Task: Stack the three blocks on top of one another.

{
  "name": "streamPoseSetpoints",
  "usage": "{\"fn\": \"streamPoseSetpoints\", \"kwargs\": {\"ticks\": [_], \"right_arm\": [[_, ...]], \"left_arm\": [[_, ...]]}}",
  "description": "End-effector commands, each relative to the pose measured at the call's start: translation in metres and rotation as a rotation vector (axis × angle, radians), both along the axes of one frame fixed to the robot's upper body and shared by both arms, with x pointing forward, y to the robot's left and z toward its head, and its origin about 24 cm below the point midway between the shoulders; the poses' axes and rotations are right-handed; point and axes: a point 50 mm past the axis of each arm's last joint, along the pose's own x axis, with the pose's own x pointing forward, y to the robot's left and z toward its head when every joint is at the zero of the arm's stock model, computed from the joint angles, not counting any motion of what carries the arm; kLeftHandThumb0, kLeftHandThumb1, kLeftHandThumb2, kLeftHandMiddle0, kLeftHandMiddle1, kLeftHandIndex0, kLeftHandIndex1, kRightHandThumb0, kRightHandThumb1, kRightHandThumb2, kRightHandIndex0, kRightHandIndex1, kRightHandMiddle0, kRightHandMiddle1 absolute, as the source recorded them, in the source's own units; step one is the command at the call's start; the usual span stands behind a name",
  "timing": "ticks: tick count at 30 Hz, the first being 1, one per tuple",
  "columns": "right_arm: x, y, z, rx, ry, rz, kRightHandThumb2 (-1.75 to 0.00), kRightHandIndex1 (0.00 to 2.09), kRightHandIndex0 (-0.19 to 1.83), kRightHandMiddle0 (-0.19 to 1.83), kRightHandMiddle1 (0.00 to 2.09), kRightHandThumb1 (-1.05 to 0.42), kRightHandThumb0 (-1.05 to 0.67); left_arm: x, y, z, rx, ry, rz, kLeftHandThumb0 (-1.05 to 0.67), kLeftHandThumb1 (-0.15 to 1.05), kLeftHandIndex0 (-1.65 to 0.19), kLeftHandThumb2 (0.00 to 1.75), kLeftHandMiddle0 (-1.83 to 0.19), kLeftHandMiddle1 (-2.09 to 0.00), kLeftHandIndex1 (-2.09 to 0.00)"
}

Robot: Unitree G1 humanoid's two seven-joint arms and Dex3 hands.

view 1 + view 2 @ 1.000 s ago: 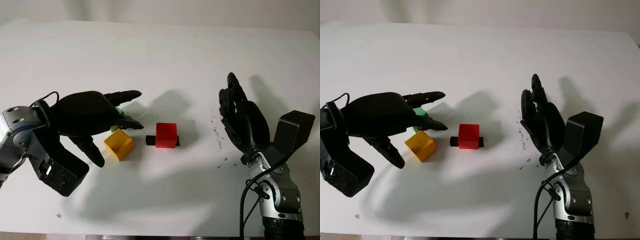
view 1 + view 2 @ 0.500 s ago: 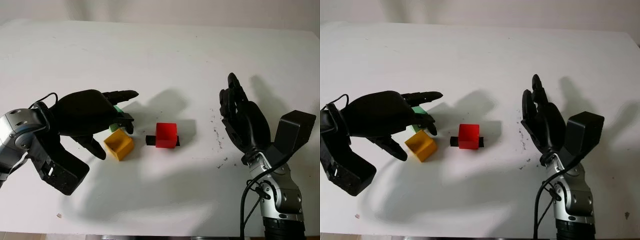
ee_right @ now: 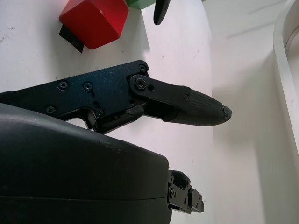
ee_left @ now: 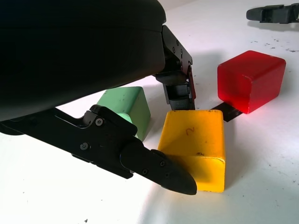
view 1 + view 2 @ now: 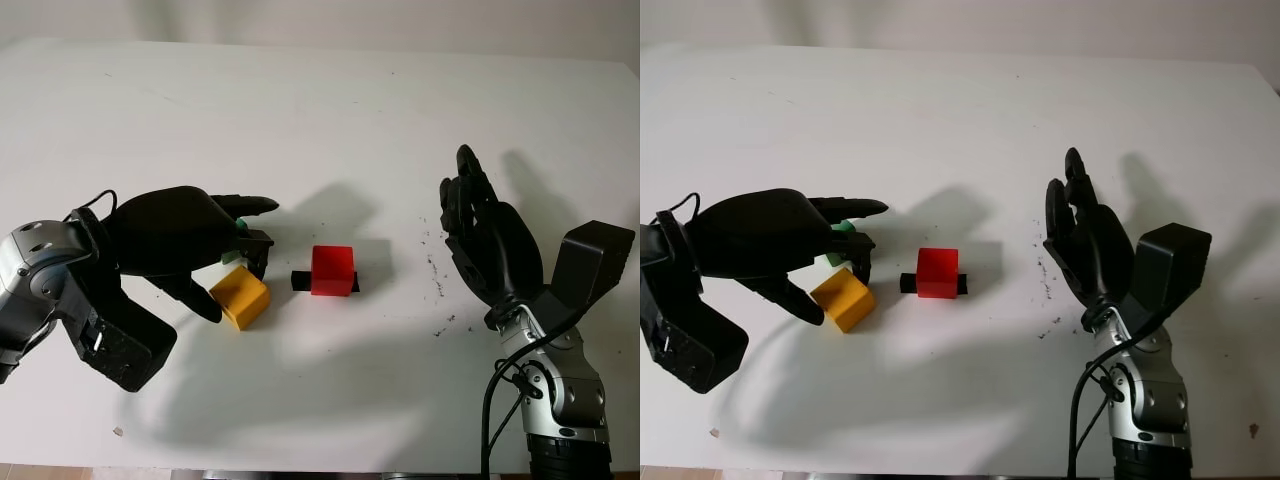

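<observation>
The green block (image 4: 125, 108) sits on the white table (image 5: 320, 110) beneath the left hand (image 5: 185, 238), whose fingers (image 4: 140, 161) are curled around the yellow block, apparently closing for a lift though no firm grip is seen. The yellow block (image 5: 239, 296) lies just beside it, partly bracketed, and the red block (image 5: 333, 270) stands apart over a black strip (image 5: 300, 279). The right hand (image 5: 488, 240) is held open, well clear, presumably to leave room.

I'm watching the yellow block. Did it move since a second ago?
Yes, a little. The yellow block has turned and slid slightly nearer the camera, judged against the red block, as the left robot hand closes around it.
</observation>
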Motion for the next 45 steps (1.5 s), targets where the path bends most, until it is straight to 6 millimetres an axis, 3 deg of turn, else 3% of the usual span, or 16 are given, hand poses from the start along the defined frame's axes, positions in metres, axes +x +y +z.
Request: {"fn": "streamPoseSetpoints", "kwargs": {"ticks": [1,9,21,32,39,45], "right_arm": [[-0.001,-0.003,0.002,-0.001,-0.013,-0.006,-0.63,0.0,-0.19,-0.19,0.0,-1.05,-0.67],[-0.001,-0.002,0.002,0.002,-0.013,-0.015,-0.63,0.0,-0.19,-0.19,0.0,-1.05,-0.66],[-0.001,-0.001,0.0,0.005,-0.013,-0.013,-0.62,0.0,-0.19,-0.19,0.0,-1.05,-0.66],[0.001,0.0,0.0,-0.002,-0.014,-0.009,-0.61,0.0,-0.19,-0.19,0.0,-1.05,-0.66],[0.003,0.0,0.001,-0.005,-0.017,-0.005,-0.58,0.0,-0.19,-0.19,0.0,-1.05,-0.67],[0.004,0.001,0.004,-0.011,-0.026,-0.004,-0.57,0.0,-0.19,-0.19,0.0,-1.05,-0.66]], "left_arm": [[-0.002,-0.002,-0.004,-0.024,0.026,-0.017,-0.48,0.97,-0.43,0.06,-0.17,-0.07,-1.21],[0.001,0.003,-0.001,-0.152,0.153,0.037,-0.44,1.03,-0.39,0.07,-0.19,-0.06,-1.29],[0.002,0.014,0.029,-0.396,0.297,0.078,-0.46,1.05,-0.28,0.13,-0.14,-0.04,-1.43],[0.002,0.02,0.041,-0.462,0.301,0.105,-0.45,1.05,-0.21,0.16,-0.1,-0.04,-1.47],[0.008,0.007,0.061,-0.422,0.169,0.082,-0.45,1.05,-0.25,0.13,-0.13,-0.06,-1.4],[0.017,-0.02,0.077,-0.349,0.074,0.062,-0.42,1.05,-0.33,0.09,-0.21,-0.08,-1.41]]}}
